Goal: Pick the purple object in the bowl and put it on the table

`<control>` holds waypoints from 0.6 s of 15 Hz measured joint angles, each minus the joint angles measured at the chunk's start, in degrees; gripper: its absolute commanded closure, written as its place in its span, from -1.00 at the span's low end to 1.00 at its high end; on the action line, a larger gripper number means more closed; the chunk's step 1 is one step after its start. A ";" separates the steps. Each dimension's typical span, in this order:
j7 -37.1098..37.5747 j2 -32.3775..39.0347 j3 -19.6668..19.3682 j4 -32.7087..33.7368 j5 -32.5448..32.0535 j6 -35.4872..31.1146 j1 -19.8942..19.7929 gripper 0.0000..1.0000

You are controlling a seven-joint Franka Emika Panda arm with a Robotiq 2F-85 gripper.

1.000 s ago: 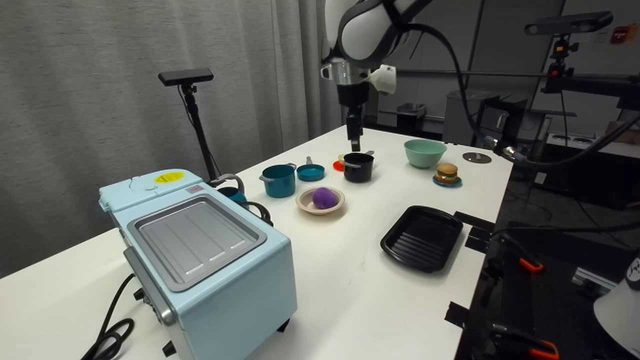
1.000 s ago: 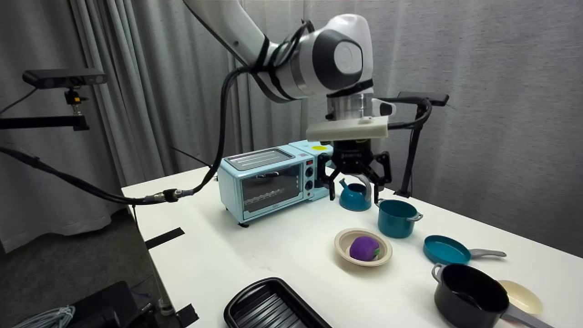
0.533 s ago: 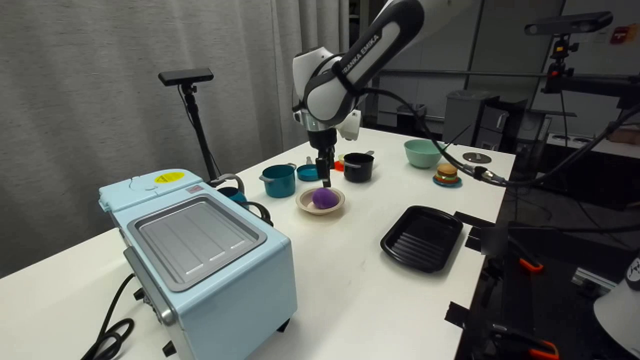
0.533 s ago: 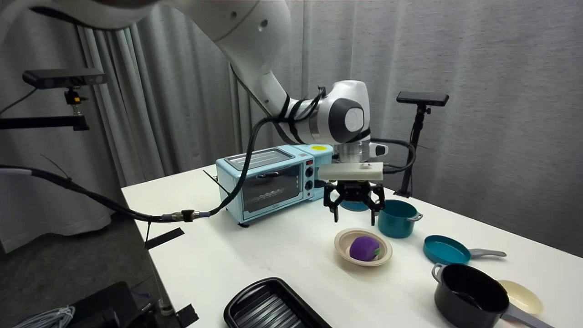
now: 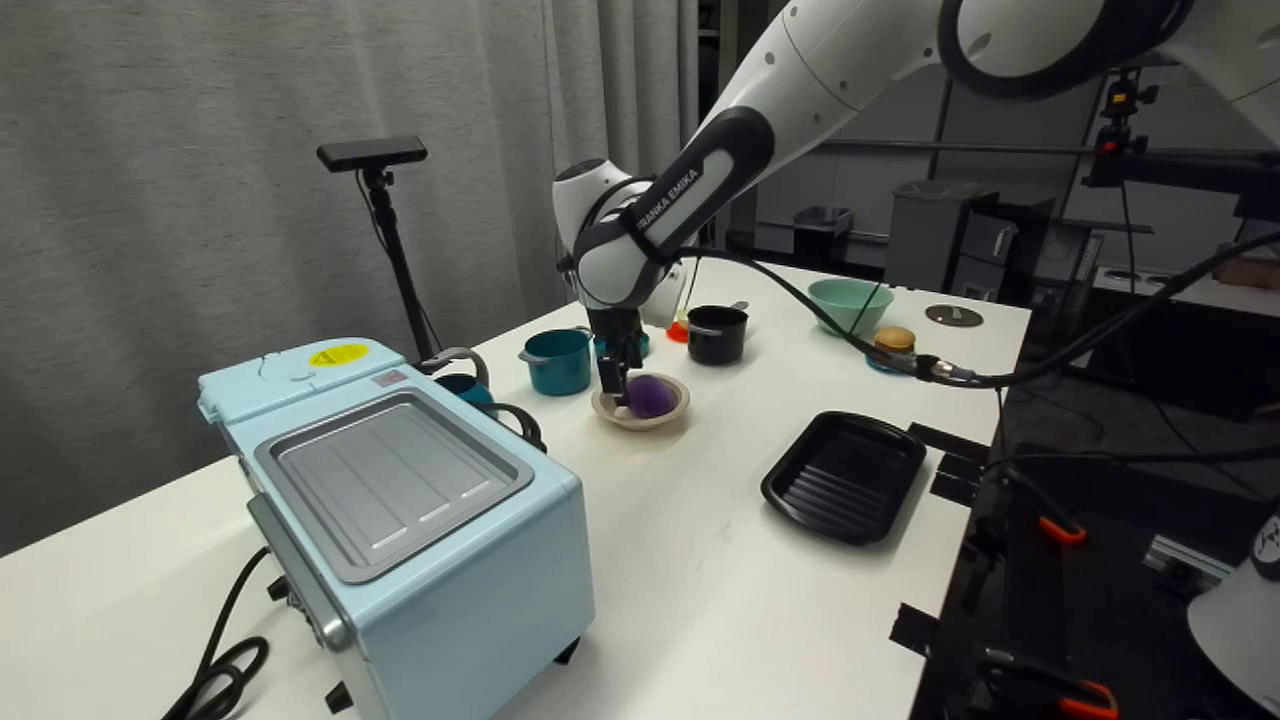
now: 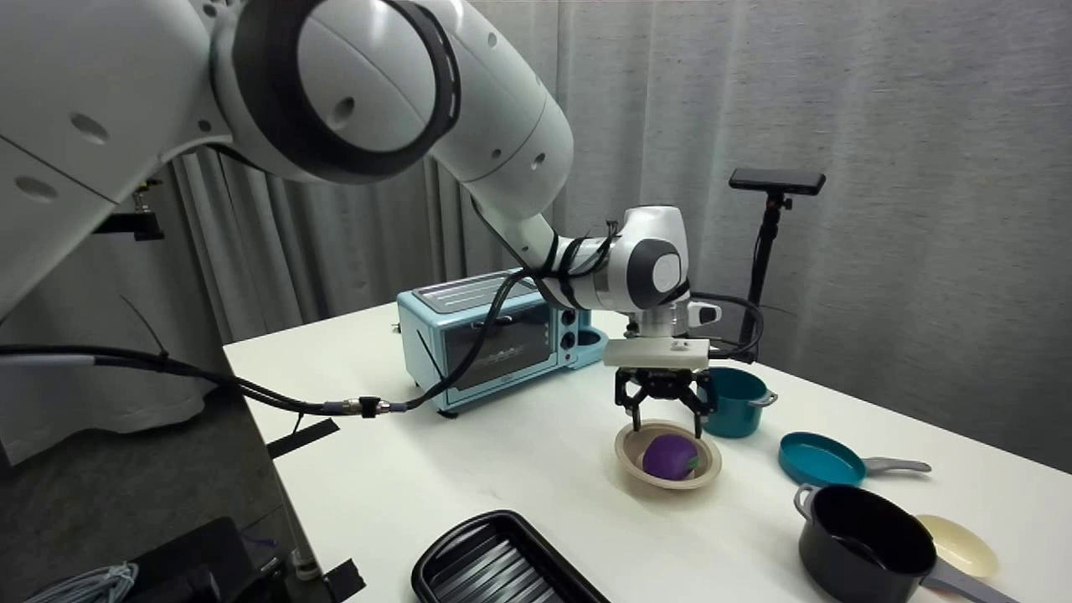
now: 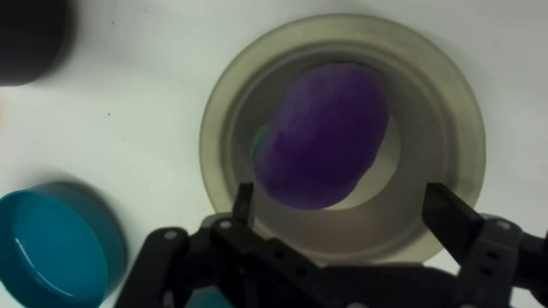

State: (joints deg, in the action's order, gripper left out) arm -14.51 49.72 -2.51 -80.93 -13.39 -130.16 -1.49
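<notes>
The purple object (image 6: 668, 458) is a smooth rounded lump with a bit of green at one end. It lies in the small cream bowl (image 6: 628, 459) on the white table (image 6: 502, 481). In the wrist view the purple object (image 7: 325, 137) sits inside the bowl (image 7: 214, 141), above the line between my fingertips. My gripper (image 6: 667, 427) points down over the bowl's far side, fingers spread and empty. In the wrist view the gripper (image 7: 338, 194) has its left fingertip near the lump's lower-left edge and the right one well apart. Whether a fingertip touches anything is unclear.
A teal pot (image 6: 727, 414) stands close to the bowl and gripper. A teal pan (image 6: 821, 459) and a black pot (image 6: 863, 544) are nearby. A black tray (image 5: 845, 475), a light blue toaster oven (image 5: 400, 500) and a green bowl (image 5: 850, 302) also stand on the table.
My arm has reached out and come down, bringing the open gripper from high above the table to the bowl. The purple object and bowl have not moved.
</notes>
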 measured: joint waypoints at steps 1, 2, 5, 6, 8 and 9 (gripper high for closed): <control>0.17 1.21 -0.19 1.50 -0.04 0.44 0.03 -0.48; 0.24 2.25 -0.36 2.86 -0.04 1.20 0.04 -0.43; 0.35 4.61 -0.75 5.92 -0.04 4.32 0.05 0.04; 0.41 5.15 -0.86 6.65 -0.04 5.28 0.05 0.21; 0.70 5.73 -1.02 7.89 -0.04 6.93 0.05 0.50; 0.99 5.77 -1.05 8.47 -0.04 7.77 0.05 0.61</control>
State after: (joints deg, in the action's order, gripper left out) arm -13.52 55.49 -3.57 -72.46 -13.43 -122.39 -1.45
